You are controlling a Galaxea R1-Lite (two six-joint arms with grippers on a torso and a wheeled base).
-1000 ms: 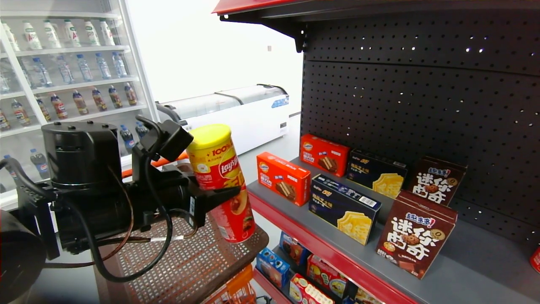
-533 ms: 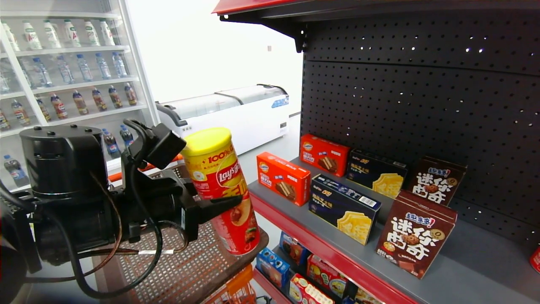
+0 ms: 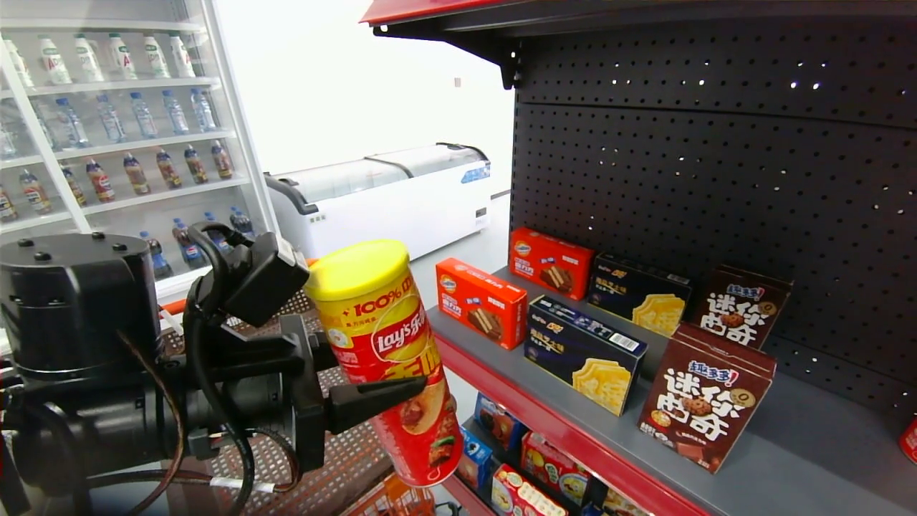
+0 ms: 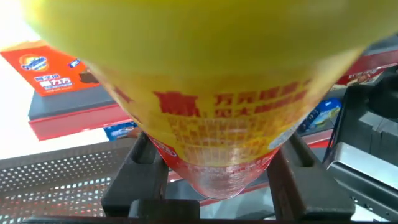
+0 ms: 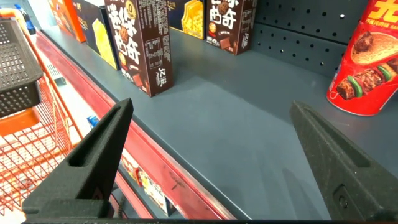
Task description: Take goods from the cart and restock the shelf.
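My left gripper (image 3: 358, 373) is shut on a tall chips can (image 3: 390, 358) with a yellow lid and a red lower body, held upright and slightly tilted above the perforated cart top (image 3: 337, 466), left of the shelf's red front edge (image 3: 544, 430). The left wrist view has the same can (image 4: 211, 106) clamped between the black fingers (image 4: 134, 180). My right gripper (image 5: 211, 155) stands open over a bare stretch of the grey shelf (image 5: 236, 130), with a second chips can (image 5: 367, 62) standing on the shelf beyond it.
On the shelf (image 3: 788, 459) stand orange boxes (image 3: 481, 301), dark blue boxes (image 3: 584, 351) and brown boxes (image 3: 706, 394) before a black pegboard. More goods sit on the lower shelf (image 3: 530, 466). An orange wire basket (image 5: 25, 143) hangs beside the shelf. A drinks fridge (image 3: 107, 107) and chest freezer (image 3: 387, 193) stand behind.
My left arm has carried the chips can toward the right, nearer the camera and the shelf's front edge. The grip on the can is unchanged.
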